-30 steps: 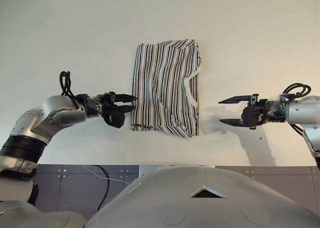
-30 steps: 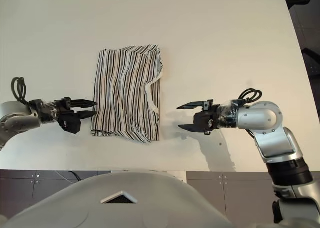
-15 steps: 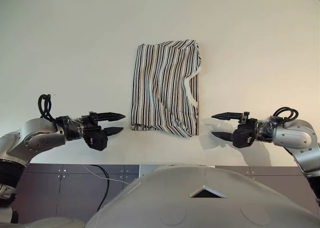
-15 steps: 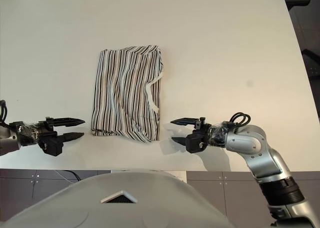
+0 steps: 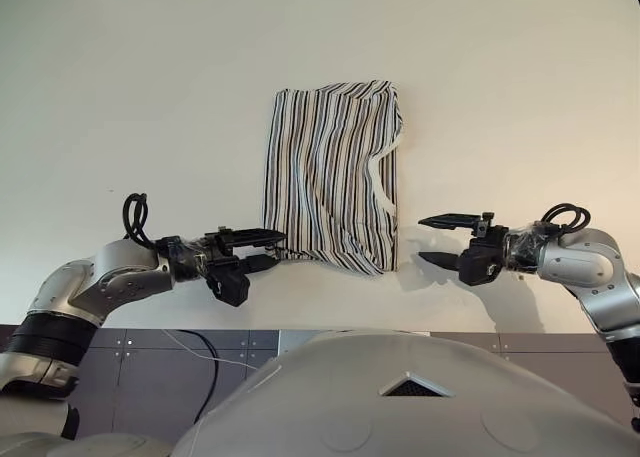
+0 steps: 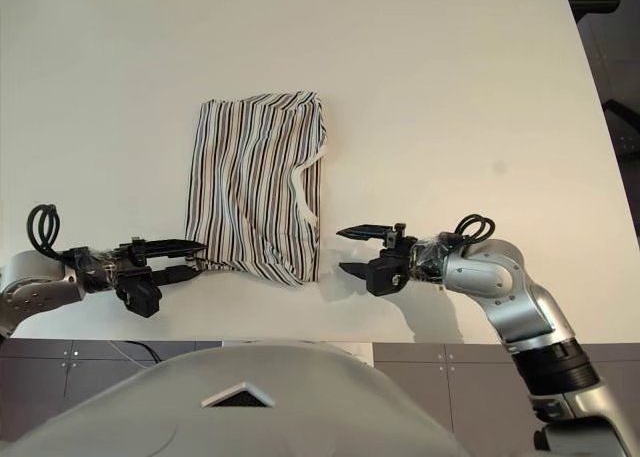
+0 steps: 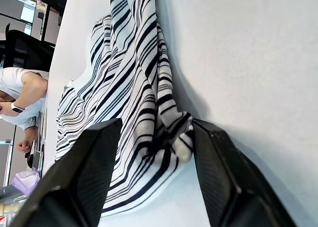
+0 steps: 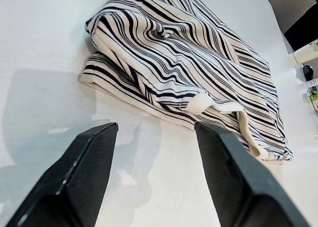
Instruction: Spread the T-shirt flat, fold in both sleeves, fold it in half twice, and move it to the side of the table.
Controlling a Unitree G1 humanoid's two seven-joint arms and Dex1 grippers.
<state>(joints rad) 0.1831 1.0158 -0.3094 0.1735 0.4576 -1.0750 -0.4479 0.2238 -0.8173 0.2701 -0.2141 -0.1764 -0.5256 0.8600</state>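
Now the striped T-shirt lies on the white desk, folded into a tall, narrow rectangle with its stripes running away from the robot. It sits about midway between the two arms, its near edge close to the front edge of the desk. A white collar band curves along the shirt's right side.

The left gripper is low over the desk at the shirt's near left corner. Its fingers are spread apart, and in the left wrist view the bunched corner of the cloth sits in the gap between them, not pinched. One finger reaches just over the hem, and the other lies beside it on the bare desk.

The right gripper points toward the shirt's near right corner from the right. It is near the cloth but clear of it, with a strip of bare desk between. Its fingers are likewise parted and hold nothing.
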